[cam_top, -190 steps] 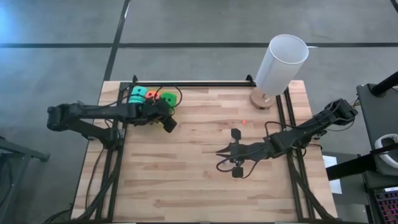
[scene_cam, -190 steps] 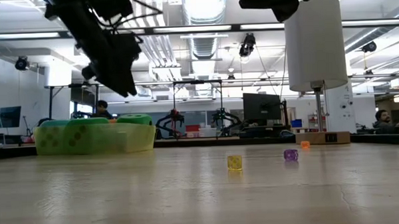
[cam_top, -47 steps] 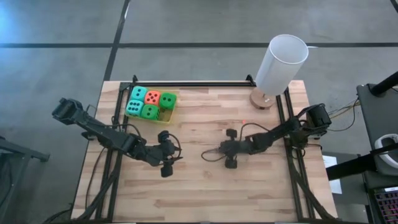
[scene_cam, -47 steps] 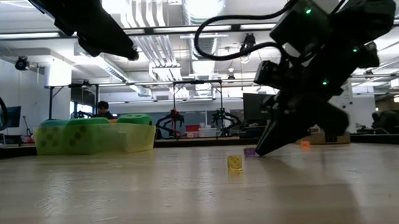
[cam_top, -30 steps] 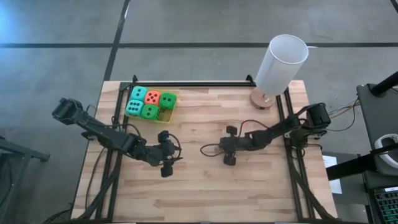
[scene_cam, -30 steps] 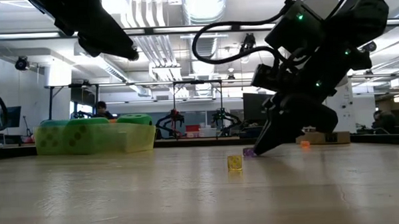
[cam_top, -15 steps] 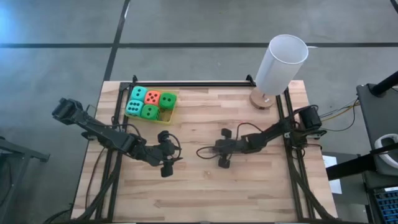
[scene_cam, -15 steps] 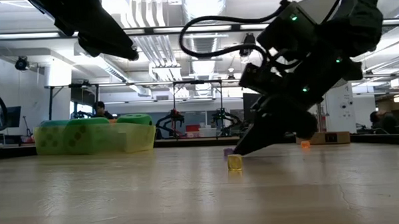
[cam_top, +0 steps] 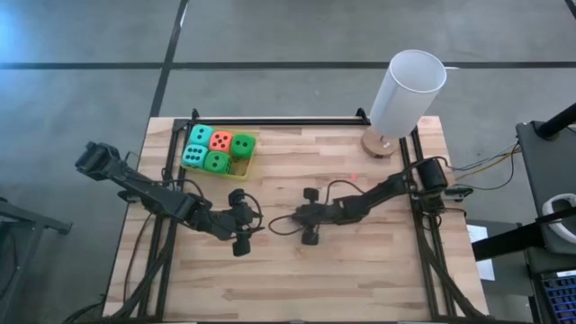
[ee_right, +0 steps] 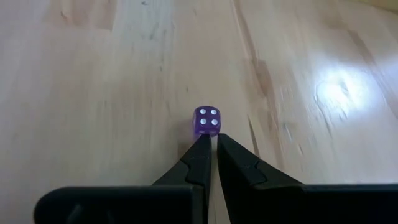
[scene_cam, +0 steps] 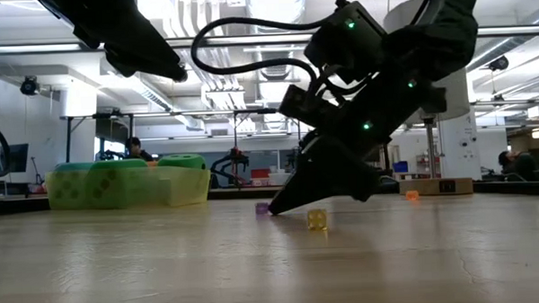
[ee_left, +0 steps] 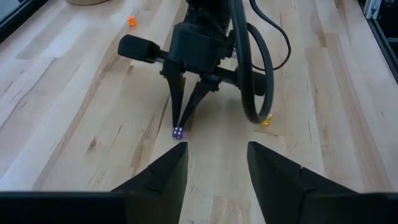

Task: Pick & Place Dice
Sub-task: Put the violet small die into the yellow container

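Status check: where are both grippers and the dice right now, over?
Right gripper shut, fingertips low on table against small purple die. Left gripper open, facing it from close by. Five big dice sit in yellow tray. Small yellow die beside right arm.

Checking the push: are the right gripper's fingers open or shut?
Shut: the right gripper has its tips nearly together, just behind the purple die, not around it.

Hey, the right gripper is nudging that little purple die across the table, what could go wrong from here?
1. The right gripper touches the purple die only with its nearly shut fingertips, so the die may slip sideways or roll.
2. The left gripper sits open just ahead; pushing on might knock the right arm into it.
3. The yellow die lies near the right arm's cable and might get swept.
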